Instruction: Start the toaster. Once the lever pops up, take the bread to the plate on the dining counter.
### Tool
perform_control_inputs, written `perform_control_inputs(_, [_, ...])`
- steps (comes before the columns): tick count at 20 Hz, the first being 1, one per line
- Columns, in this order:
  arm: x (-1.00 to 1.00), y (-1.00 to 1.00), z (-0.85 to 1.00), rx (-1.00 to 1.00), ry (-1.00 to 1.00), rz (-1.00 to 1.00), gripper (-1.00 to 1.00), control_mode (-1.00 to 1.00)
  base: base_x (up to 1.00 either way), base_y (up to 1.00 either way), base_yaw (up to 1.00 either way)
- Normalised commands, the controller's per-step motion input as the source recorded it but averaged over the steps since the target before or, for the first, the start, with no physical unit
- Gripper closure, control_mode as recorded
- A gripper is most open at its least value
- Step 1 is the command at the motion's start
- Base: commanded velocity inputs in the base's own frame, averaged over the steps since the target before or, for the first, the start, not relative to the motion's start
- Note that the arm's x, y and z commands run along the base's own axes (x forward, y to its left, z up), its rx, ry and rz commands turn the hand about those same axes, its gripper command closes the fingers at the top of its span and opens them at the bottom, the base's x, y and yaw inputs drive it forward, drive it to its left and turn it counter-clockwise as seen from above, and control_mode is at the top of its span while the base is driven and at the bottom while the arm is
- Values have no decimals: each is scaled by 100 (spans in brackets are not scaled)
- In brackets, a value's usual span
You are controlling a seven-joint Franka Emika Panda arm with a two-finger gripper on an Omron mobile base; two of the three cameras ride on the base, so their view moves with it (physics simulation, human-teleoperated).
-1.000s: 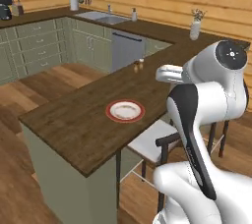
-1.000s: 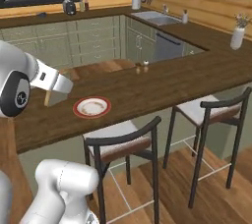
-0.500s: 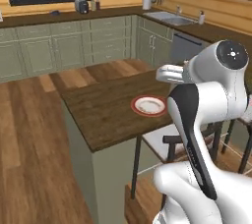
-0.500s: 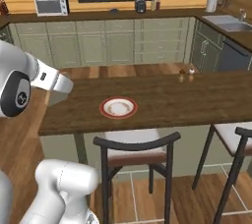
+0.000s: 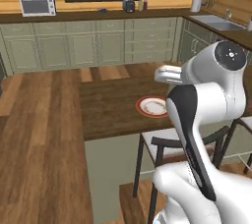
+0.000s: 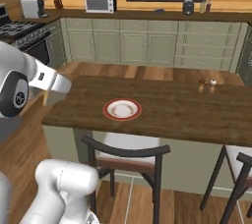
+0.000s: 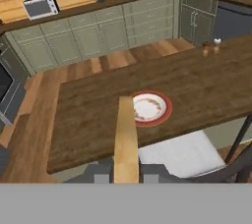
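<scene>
The hand (image 7: pixel 126 175) grips the bread (image 7: pixel 126 139) edge-on between its fingers, so in the hand view the slice runs up as a narrow tan strip, its far end overlapping the near rim of the plate (image 7: pixel 149 108). In the right base view the bread (image 6: pixel 46 96) peeks out tan below the white wrist, held above and near the left end of the table (image 6: pixel 187 115).

The plate (image 6: pixel 122 109) lies flat on the dark wooden table, toward that left end, its red rim round a white centre. Well apart from it, near the far edge of the top, stand two small shakers (image 6: pixel 206 86). A dark-framed stool (image 6: pixel 127 154) with a pale seat is tucked under the near side just below the plate, and another (image 6: pixel 236 169) stands further right.

From the left base view the plate (image 5: pixel 153 106) sits on the table (image 5: pixel 108 105) just beside the arm.

Along the back wall, on the wall counter, a microwave (image 6: pixel 100 3) sits left of the window, with a dark round appliance (image 6: pixel 188 6) to the right of it; I cannot tell what that is. A sink (image 5: pixel 216 19) shows at the far right.
</scene>
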Motion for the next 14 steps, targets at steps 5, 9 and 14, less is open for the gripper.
perform_control_inputs(5, [32, -52, -14, 15, 6, 19, 100, -100, 12, -33, 13])
perform_control_inputs(9, [79, -87, -44, 24, 14, 33, 100, -100, 0, 0, 0])
perform_control_inputs(14, [100, -61, -67, 16, 18, 32, 100, -100, 0, 0, 0])
